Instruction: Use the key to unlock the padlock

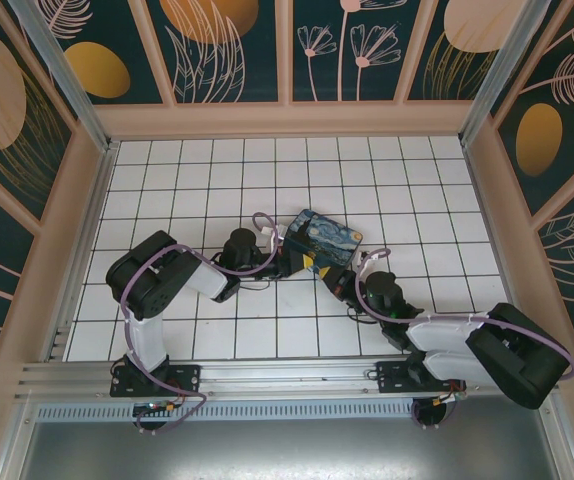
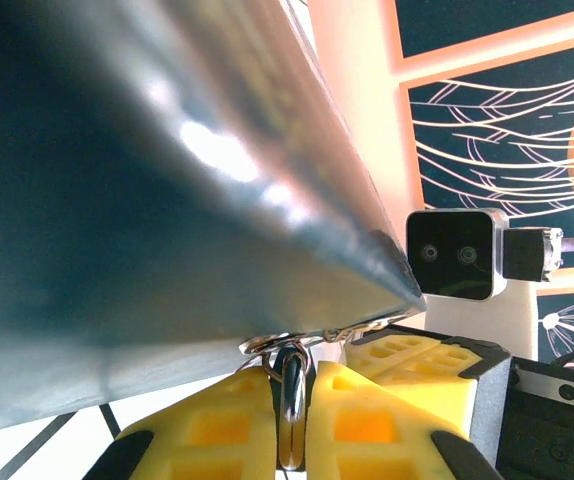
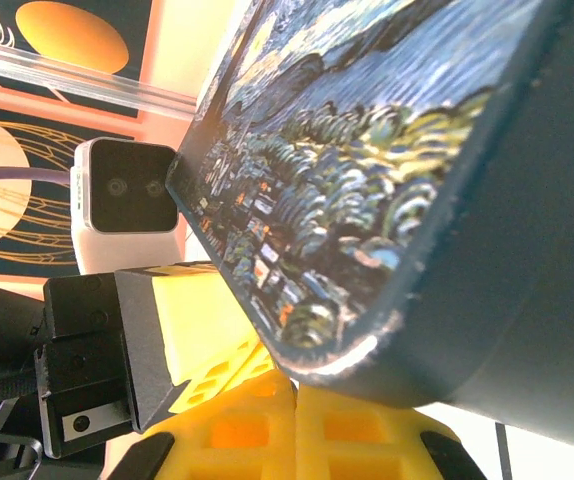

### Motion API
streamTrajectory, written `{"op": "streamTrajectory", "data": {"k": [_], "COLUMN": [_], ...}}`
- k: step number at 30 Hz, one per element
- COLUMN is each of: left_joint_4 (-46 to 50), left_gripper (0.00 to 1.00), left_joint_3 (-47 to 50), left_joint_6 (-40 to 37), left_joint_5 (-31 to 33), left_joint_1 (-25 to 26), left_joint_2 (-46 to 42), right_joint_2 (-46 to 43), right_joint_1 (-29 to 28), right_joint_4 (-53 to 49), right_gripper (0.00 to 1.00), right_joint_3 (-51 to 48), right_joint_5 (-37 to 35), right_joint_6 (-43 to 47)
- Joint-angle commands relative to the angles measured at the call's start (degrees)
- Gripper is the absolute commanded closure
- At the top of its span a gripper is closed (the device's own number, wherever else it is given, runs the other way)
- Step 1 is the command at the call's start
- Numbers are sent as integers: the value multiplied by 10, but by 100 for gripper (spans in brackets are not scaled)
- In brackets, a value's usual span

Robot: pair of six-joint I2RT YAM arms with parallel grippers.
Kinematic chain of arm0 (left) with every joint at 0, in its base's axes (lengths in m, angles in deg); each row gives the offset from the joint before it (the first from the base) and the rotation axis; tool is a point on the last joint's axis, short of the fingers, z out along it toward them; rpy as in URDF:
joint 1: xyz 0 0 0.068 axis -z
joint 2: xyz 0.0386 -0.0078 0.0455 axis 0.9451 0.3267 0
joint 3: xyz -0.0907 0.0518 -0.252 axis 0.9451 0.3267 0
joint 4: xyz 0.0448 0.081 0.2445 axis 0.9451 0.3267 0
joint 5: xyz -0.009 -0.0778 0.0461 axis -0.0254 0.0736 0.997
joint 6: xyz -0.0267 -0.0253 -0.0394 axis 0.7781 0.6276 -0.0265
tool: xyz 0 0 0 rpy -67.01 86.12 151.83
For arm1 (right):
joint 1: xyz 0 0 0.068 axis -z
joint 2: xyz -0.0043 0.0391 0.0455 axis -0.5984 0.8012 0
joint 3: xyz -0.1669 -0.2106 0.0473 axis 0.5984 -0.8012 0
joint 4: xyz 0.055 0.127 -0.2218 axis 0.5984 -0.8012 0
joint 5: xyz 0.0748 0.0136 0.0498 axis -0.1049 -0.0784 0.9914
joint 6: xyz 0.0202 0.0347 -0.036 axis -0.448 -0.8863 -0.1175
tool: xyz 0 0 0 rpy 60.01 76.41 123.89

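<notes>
Found left fingers [image 2: 237, 425] clamped on shiny metal padlock at box [image 2: 117, 200] edge; right fingers [image 3: 257, 430] shut under box corner; key too small to tell; judged slow, aligned twist best.

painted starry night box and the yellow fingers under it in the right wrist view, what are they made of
Box: probably printed tin. The picture is glossy, the edge is chipped pale, and its side shows soft metallic glare in the left wrist view. Right gripper's fingers: matte yellow moulded plastic or rubber with square pockets; which is unclear.
</notes>
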Motion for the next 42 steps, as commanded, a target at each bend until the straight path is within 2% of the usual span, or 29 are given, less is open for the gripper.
{"op": "streamTrajectory", "data": {"k": [1,11,25,42], "left_joint_4": [-10,-1,4,-5], "left_gripper": [100,100,100,100], "left_joint_3": [-12,-18,-15,-8], "left_joint_6": [-10,-9,-12,-12], "left_joint_5": [4,6,7,7], "left_joint_1": [-1,-1,-2,-1], "left_joint_2": [-1,-4,-11,-9], "right_joint_2": [6,-21,42,46], "right_joint_1": [-6,-15,-17,-8], "right_joint_4": [26,-25,-1,-10], "right_gripper": [100,100,100,100], "right_joint_3": [15,-15,14,41], "right_joint_5": [-5,-16,-7,-7], "right_joint_6": [1,-14,-10,-1]}}
